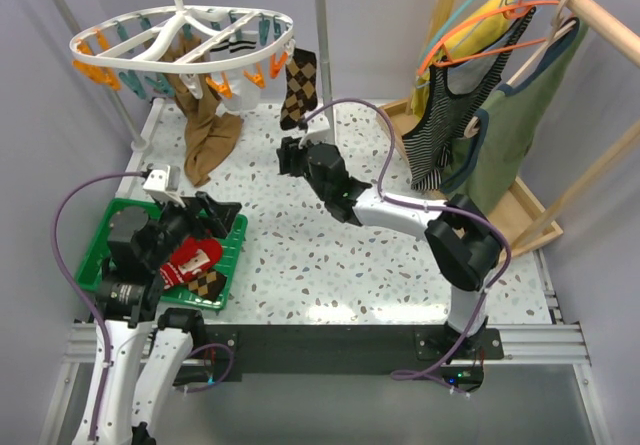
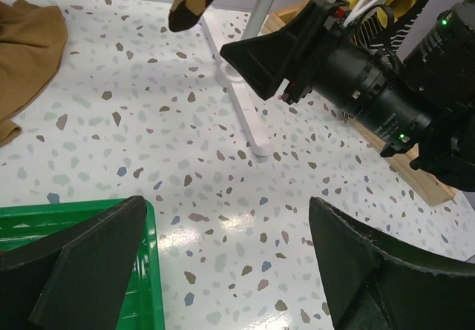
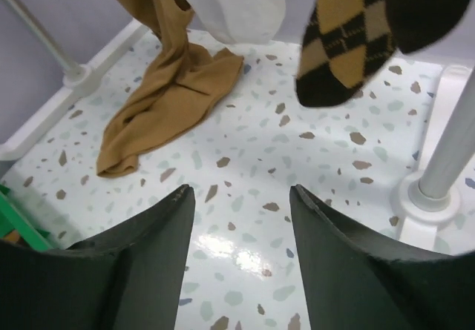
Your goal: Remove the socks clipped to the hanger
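The white oval hanger (image 1: 180, 40) hangs at the back left on a white stand. A brown-and-black argyle sock (image 1: 298, 90) is clipped at its right end and also shows in the right wrist view (image 3: 356, 33). Long tan-brown socks (image 1: 205, 125) (image 3: 171, 93) hang down onto the table, beside a white sock (image 3: 230, 0). A red sock (image 1: 190, 260) and another argyle sock (image 1: 207, 285) lie in the green basket (image 1: 105, 230). My right gripper (image 1: 290, 155) (image 3: 241, 193) is open and empty below the hanging argyle sock. My left gripper (image 1: 215, 215) (image 2: 226, 211) is open and empty at the basket's right edge (image 2: 74, 219).
The stand's white upright pole (image 1: 320, 15) and its foot (image 3: 434, 189) are right of the right gripper. A wooden rack at the right holds a striped black tank top (image 1: 450, 115), a green garment (image 1: 525, 115) and orange and teal wire hangers (image 1: 490, 15).
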{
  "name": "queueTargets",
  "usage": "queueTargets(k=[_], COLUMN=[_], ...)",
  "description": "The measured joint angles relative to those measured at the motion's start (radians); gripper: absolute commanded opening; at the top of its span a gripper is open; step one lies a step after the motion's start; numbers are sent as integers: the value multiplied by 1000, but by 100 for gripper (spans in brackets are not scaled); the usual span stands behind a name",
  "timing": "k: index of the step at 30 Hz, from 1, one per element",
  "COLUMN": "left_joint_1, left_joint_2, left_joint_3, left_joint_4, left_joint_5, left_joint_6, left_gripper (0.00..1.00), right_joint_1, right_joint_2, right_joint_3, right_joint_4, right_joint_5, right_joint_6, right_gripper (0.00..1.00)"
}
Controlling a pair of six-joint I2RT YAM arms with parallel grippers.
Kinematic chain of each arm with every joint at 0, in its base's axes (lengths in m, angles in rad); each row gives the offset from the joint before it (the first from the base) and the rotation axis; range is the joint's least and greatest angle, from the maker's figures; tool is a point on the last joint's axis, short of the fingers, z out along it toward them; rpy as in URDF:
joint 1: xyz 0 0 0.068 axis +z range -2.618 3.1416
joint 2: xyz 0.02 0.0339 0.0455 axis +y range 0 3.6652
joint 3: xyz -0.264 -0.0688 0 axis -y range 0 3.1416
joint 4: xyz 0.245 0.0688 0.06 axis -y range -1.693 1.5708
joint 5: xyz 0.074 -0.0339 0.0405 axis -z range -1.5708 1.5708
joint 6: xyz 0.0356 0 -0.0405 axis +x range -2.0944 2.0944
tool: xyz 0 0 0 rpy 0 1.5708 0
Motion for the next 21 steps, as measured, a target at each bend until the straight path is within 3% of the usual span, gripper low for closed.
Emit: queueTargets(k=[1, 2, 3, 8, 18, 21], left_joint_1=[0, 0, 0, 0, 0, 0], left_joint_2=[-2, -4, -6, -5, 56, 62], left_joint_3=[-4, -6, -8, -22, -37, -37], left_joint_4=[0, -2, -3, 11, 35, 35], left_joint_5=[3, 6, 9, 16, 24, 24], left_joint_6=[-2, -3, -4, -4, 1, 5], left_gripper=[95, 95, 95, 95, 95, 95], right_joint_1=[-2, -4, -5, -5, -10, -20], right_joint_2=[1, 5, 14, 146, 535, 649], right_joint_3=[0, 1, 4, 116, 517, 657], right_joint_4=[-7, -19, -30, -55, 9, 18], right_joint_5=[5, 14, 26, 112, 198, 236], right_joint_6=[2, 8, 8, -4, -108, -143], right_gripper=[80, 95, 99, 99, 99, 95])
